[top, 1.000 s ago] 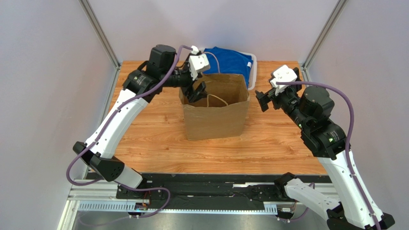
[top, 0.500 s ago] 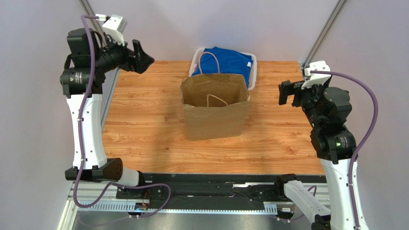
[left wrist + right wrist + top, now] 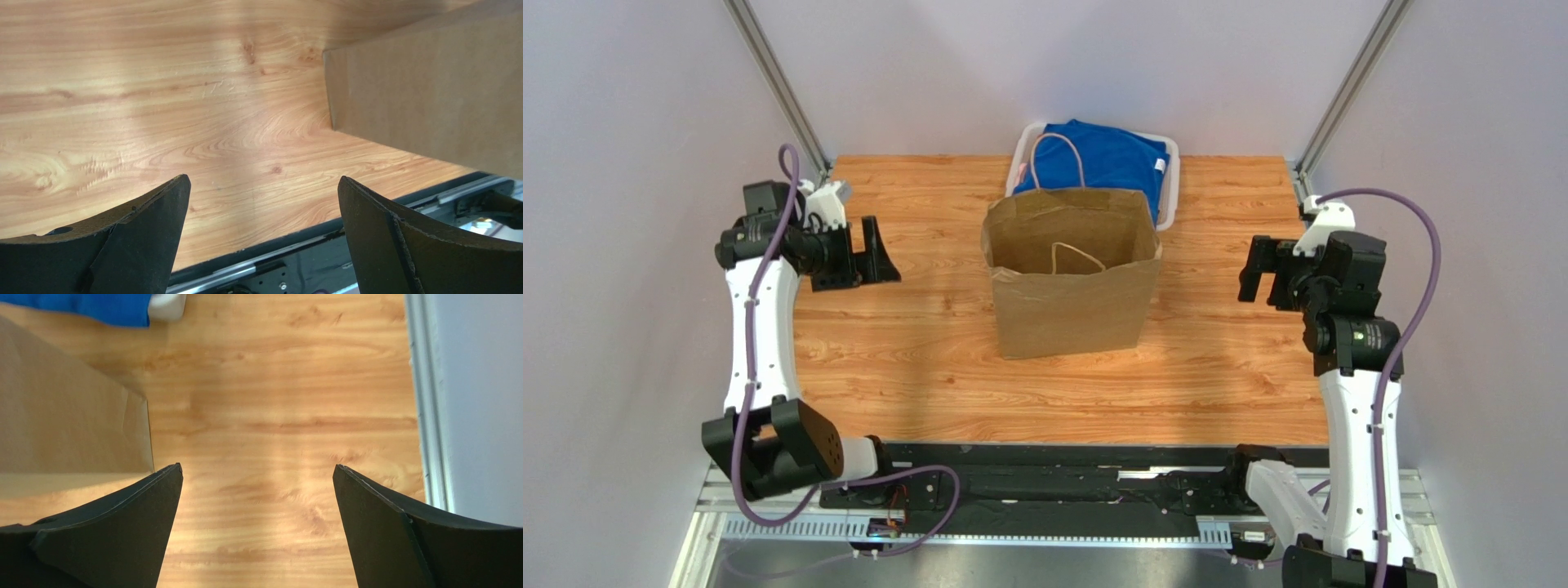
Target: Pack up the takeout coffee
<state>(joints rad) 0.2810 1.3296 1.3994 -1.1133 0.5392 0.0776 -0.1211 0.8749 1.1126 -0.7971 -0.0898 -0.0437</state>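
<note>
Between the jaws of the left gripper (image 3: 261, 184) and the right gripper (image 3: 258, 468) nothing is sitting — both pairs are standing wide apart over the table (image 3: 916, 355). Inward from each, the upright paper bag (image 3: 1075, 306) is standing about midway between the arms. The takeout coffee is showing in no view — probably it is hiding inside the bag.

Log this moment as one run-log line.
left gripper: open, empty, left of paper bag | right gripper: open, empty, right of it | paper bag: upright, mouth open | takeout coffee: not visible
</note>
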